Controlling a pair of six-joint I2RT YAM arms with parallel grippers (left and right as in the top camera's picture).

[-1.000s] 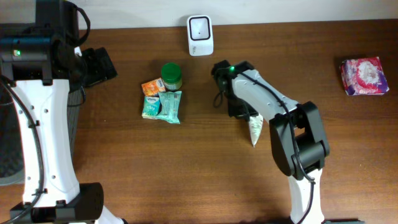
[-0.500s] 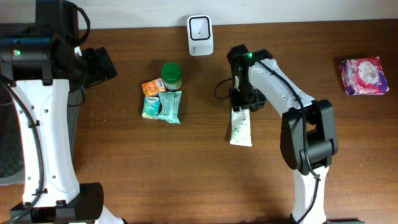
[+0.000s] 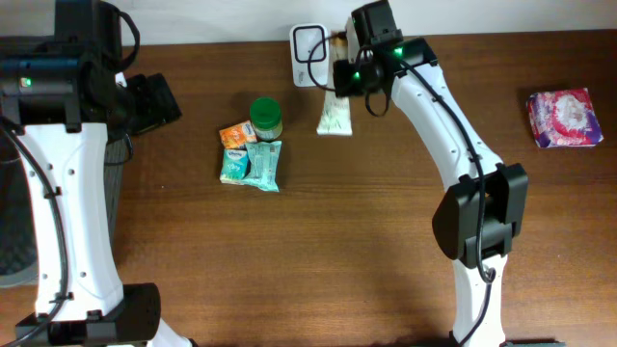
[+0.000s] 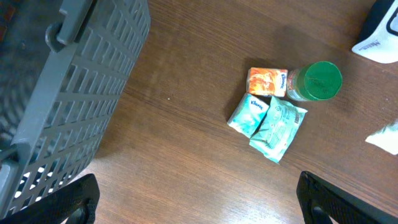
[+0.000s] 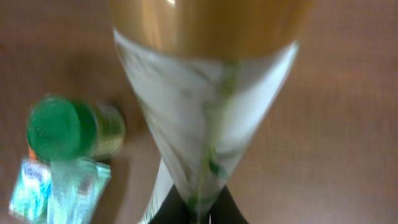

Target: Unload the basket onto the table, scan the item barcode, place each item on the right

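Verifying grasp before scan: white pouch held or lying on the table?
In hand. The right hand is shut on the white pouch, beside the scanner.

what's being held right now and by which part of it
The right claw holds the white and green pouch, pinched around its middle. The left claw is open and empty.

The right arm reaches to the far edge of the tabletop (image 3: 289, 260), its claw (image 3: 339, 83) clamped on the middle of a white pouch (image 3: 335, 118) just beside the white scanner (image 3: 307, 46). Left of the pouch stand a green-lidded jar (image 3: 266, 118), an orange packet (image 3: 236, 133) and teal packets (image 3: 253, 165), clustered together. A pink package (image 3: 564, 118) lies far right.
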